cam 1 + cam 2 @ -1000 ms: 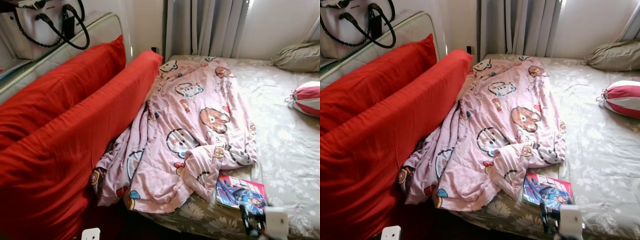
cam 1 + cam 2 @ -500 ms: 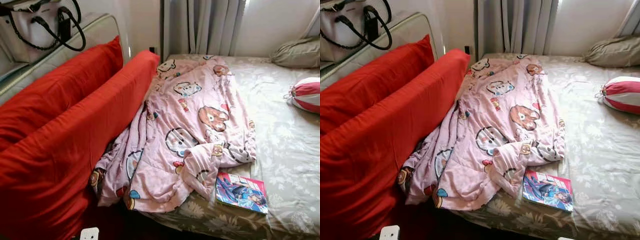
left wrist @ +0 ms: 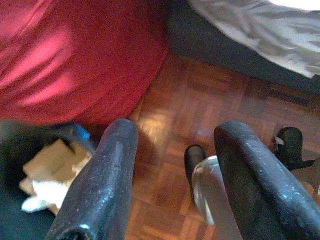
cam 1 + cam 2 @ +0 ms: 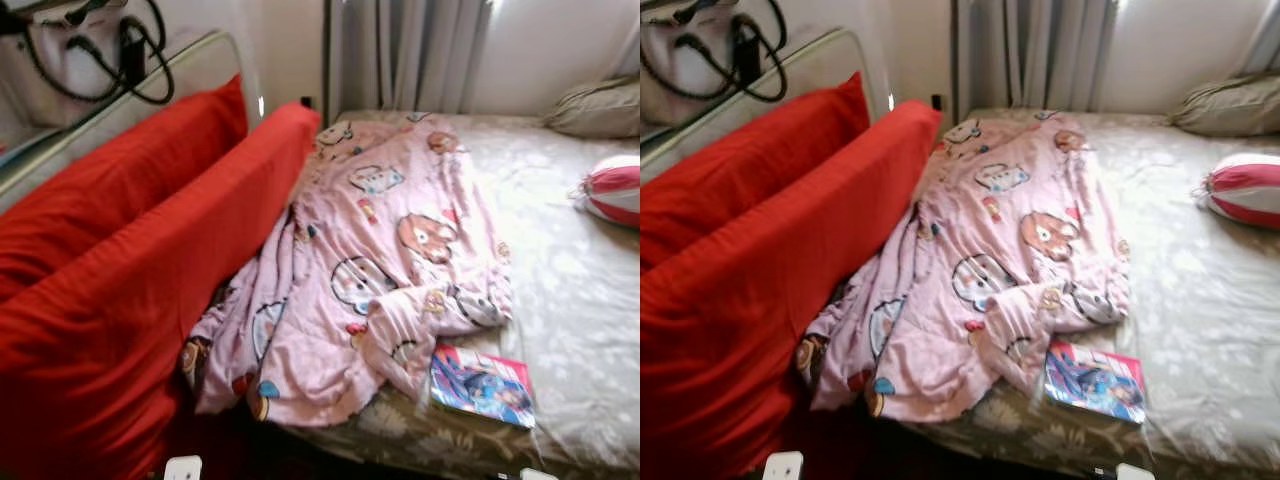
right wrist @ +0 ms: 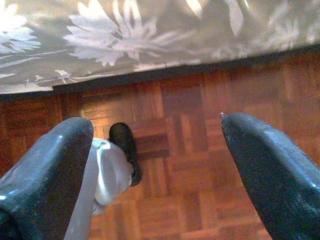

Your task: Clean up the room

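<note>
Both arms hang low. The left gripper [image 3: 172, 175] and the right gripper [image 5: 155, 165] point floorward, jaws spread apart, holding nothing.

Ahead of me a bed [image 4: 580, 330] with a grey flowered sheet takes up the right and middle of the frame. Grey curtains [image 4: 410, 55] hang at the top centre against a pale wall [image 4: 560, 50], with daylight at the upper right. Below me lies brown parquet floor [image 5: 200, 165].
</note>
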